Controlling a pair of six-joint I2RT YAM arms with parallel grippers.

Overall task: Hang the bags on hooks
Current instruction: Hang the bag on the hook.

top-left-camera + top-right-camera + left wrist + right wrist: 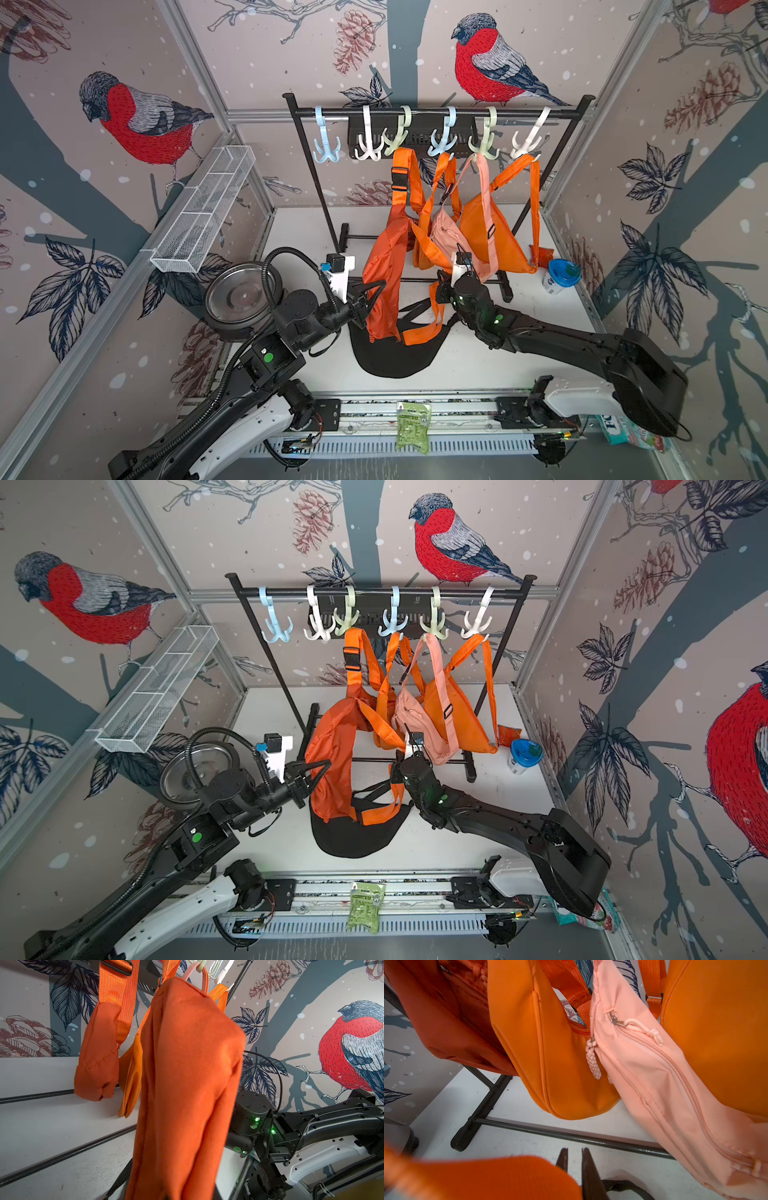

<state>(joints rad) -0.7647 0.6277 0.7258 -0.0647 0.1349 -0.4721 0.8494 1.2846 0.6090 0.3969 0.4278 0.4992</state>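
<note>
Currently left claw (368, 301) pinches bag (380, 266), hanging upright; loose strap (488, 1176) just beside right claw (574, 1150), jaws nearly together, hold unclear; free hooks (326, 149) above, behind.

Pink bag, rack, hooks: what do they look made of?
Pink bag: thin woven synthetic, probably nylon or polyester; matte with a slight sheen, fine weave, stitched seams, a zip.
Rack: metal tube by the look, black with a pebbled coating, likely paint or powder coat.
Hooks: moulded plastic, smooth, in pastel blue, white and green.
</note>
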